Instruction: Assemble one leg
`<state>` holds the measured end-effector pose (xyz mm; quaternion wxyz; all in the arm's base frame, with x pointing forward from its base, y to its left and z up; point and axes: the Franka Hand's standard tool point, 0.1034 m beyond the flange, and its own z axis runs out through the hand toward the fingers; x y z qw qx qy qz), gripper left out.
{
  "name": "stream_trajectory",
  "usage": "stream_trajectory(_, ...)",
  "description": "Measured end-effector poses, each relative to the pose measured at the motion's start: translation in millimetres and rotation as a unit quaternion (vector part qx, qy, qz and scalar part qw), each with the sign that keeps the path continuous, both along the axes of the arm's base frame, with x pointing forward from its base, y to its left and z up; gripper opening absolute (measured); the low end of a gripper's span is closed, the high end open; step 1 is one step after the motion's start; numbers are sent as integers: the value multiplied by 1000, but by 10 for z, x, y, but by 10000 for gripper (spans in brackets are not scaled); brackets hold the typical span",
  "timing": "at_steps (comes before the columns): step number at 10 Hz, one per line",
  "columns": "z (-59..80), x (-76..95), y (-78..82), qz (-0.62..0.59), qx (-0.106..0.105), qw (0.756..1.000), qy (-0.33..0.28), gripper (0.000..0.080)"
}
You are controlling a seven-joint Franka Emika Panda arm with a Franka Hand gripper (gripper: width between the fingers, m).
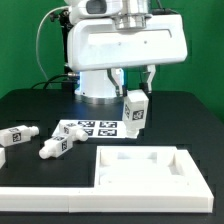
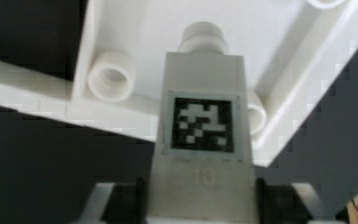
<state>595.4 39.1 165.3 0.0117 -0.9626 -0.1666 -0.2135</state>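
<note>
My gripper (image 1: 134, 84) is shut on a white leg (image 1: 135, 110) with a black-and-white tag and holds it in the air above the table, tilted, over the far edge of the large white square panel (image 1: 140, 170). In the wrist view the leg (image 2: 204, 110) runs out from between my fingers (image 2: 115, 200), its narrow end still well above the panel (image 2: 282, 60). The leg does not touch the panel.
At least three more white legs (image 1: 15, 136) (image 1: 55, 147) lie on the black table at the exterior view's left. The marker board (image 1: 88, 128) lies flat behind the panel. The robot's white base (image 1: 100, 80) stands at the back.
</note>
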Motion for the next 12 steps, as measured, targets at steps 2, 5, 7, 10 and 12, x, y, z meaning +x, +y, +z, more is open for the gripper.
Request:
stream_trajectory(2, -18, 138, -113, -11, -35, 994, -108, 284)
stream_trajectory(5, -180, 129, -170, -4, -29, 993, -117, 284)
stream_trajectory(7, -215, 111, -142, -7, -24, 994, -110, 284)
stream_trajectory(10, -194, 150, 467, -31, 32, 995, -92, 284)
stream_trajectory(12, -162, 187, 675, -31, 42, 995, -82, 284)
